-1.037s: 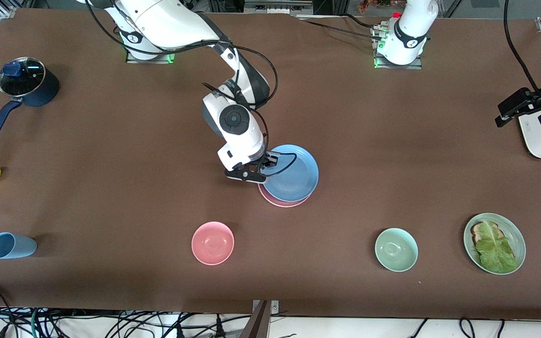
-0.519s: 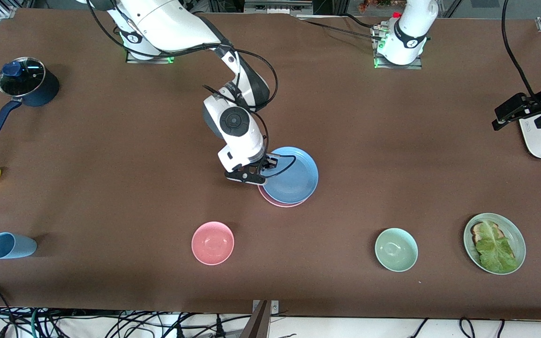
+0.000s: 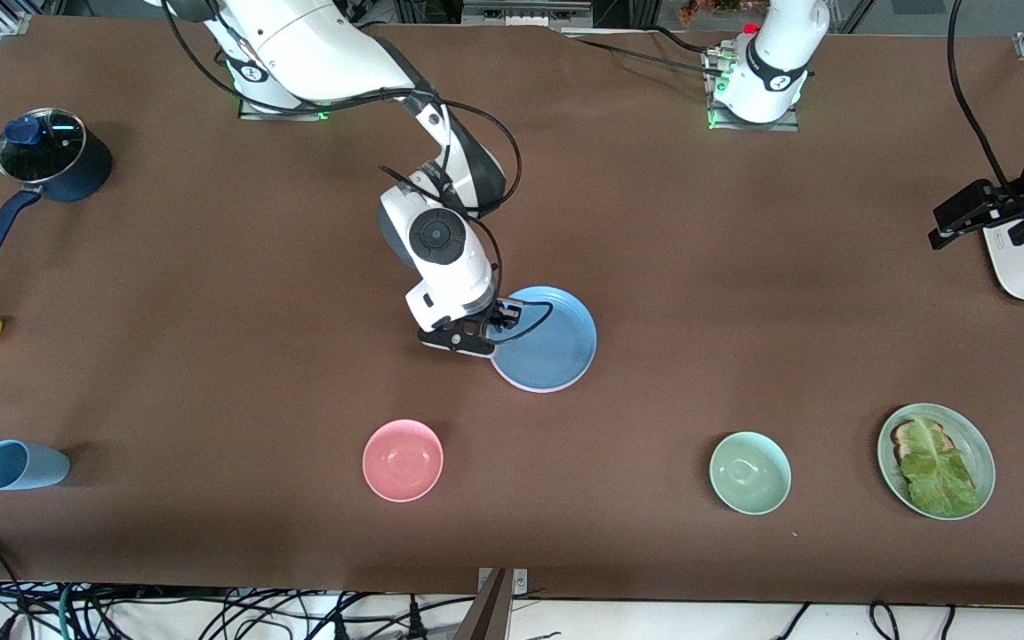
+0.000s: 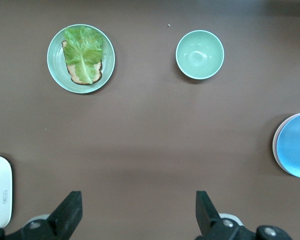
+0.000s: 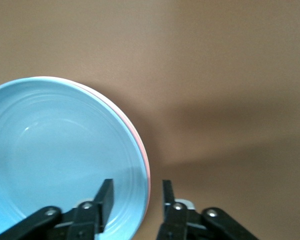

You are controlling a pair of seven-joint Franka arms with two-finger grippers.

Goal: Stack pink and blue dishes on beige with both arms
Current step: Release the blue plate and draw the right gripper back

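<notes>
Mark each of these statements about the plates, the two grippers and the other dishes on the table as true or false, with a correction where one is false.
1. The blue plate lies on top of the pink plate. True.
2. The right gripper has its fingers apart astride the stack's rim. True.
3. The left gripper is shut on the green bowl. False: it is open, up in the air at the left arm's end of the table, holding nothing.
4. The pink bowl sits on the blue plate. False: it stands alone on the table, nearer the front camera.
5. The lettuce lies on the green plate. True.
</notes>
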